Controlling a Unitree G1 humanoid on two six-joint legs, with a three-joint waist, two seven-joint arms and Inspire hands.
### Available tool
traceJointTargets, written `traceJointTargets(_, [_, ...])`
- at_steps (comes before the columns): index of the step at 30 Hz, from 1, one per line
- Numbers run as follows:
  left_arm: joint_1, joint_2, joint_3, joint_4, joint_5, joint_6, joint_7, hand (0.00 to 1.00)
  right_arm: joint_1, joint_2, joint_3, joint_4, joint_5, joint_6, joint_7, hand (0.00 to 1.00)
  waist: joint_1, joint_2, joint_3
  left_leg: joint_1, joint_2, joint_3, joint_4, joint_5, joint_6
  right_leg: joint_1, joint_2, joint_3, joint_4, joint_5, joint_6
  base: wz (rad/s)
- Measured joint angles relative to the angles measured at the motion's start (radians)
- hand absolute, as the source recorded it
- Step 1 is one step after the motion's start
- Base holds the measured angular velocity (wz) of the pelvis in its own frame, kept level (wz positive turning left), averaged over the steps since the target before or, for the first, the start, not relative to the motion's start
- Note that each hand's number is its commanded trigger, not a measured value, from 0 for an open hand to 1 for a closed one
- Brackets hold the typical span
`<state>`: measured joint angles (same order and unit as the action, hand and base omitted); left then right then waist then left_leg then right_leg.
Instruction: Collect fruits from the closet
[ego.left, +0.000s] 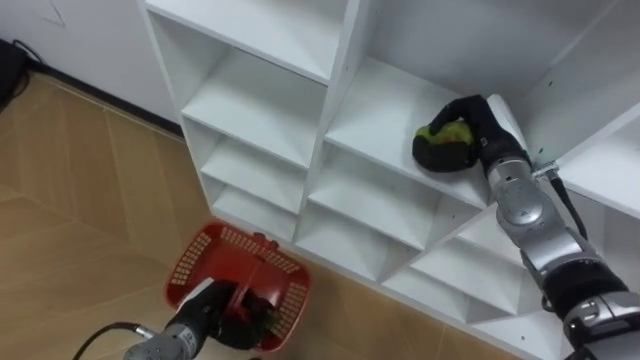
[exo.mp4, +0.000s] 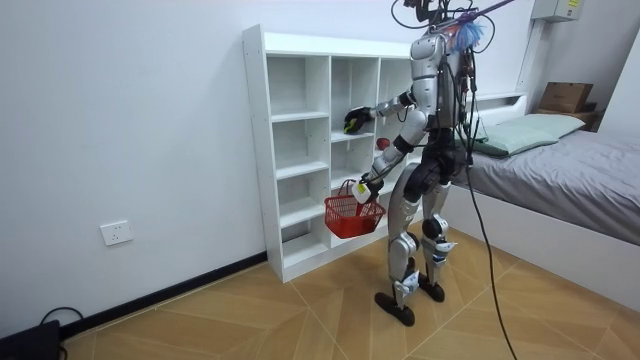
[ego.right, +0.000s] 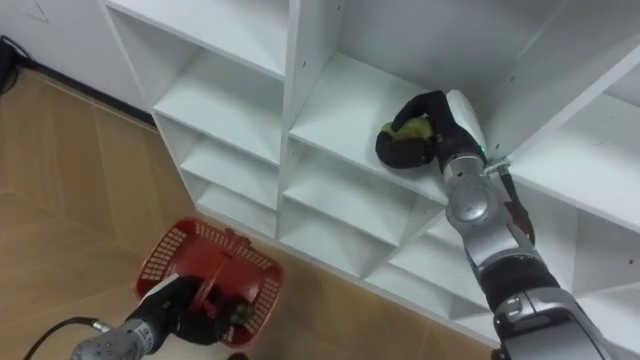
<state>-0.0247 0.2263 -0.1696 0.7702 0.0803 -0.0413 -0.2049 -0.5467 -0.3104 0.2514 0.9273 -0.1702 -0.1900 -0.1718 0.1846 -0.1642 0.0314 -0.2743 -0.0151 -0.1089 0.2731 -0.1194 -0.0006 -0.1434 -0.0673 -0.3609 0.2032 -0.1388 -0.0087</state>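
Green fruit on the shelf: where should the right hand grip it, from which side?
Take the green fruit round its body from the compartment's open front, fingers over the top: it is round, lies on the shelf board, walled behind. The right hand curls round it so.

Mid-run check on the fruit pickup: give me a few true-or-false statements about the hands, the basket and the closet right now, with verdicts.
1. The right hand is curled round a yellow-green fruit in a compartment of the white closet. True.
2. The left hand is empty. False: it grips the handle of the red basket.
3. The red basket stands on the floor. False: in the room view it hangs off the floor from the left hand.
4. The robot stands facing the white closet. True.
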Motion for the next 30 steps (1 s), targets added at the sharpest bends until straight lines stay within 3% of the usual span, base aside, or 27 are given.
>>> traceJointTargets(12, [-0.006, 0.006, -0.021, 0.000, -0.010, -0.003, 0.029, 1.00, 0.037, 0.001, 0.004, -0.097, 0.007, 0.006, 0.003, 1.00, -0.011, 0.005, -0.0010, -0.009, 0.002, 0.009, -0.004, 0.000, 0.000, -0.015, 0.001, 0.002, -0.002, 0.000, 0.000, -0.01])
traceJointTargets(19, [-0.004, -0.015, -0.020, 0.006, -0.011, -0.013, 0.038, 1.00, 0.142, 0.012, -0.002, -0.254, 0.001, 0.006, 0.036, 1.00, -0.020, 0.025, -0.0055, 0.011, 0.004, 0.022, -0.022, 0.000, 0.000, -0.010, 0.000, 0.013, 0.000, 0.000, 0.000, -0.05])
traceJointTargets(24, [-0.004, -0.032, -0.021, 0.006, -0.010, -0.016, 0.054, 1.00, 0.252, 0.028, 0.003, -0.386, 0.011, 0.002, 0.054, 1.00, -0.020, 0.037, -0.0133, 0.019, 0.008, 0.044, -0.033, -0.001, 0.001, -0.017, 0.001, 0.039, 0.001, 0.000, 0.001, -0.11])
traceJointTargets(30, [-0.003, -0.043, -0.021, 0.006, -0.011, -0.036, 0.068, 1.00, 0.311, 0.060, 0.012, -0.466, 0.007, -0.004, 0.099, 1.00, -0.043, 0.051, -0.0247, 0.027, 0.014, 0.067, -0.041, -0.001, 0.001, -0.021, 0.005, 0.061, 0.001, 0.001, 0.000, -0.12])
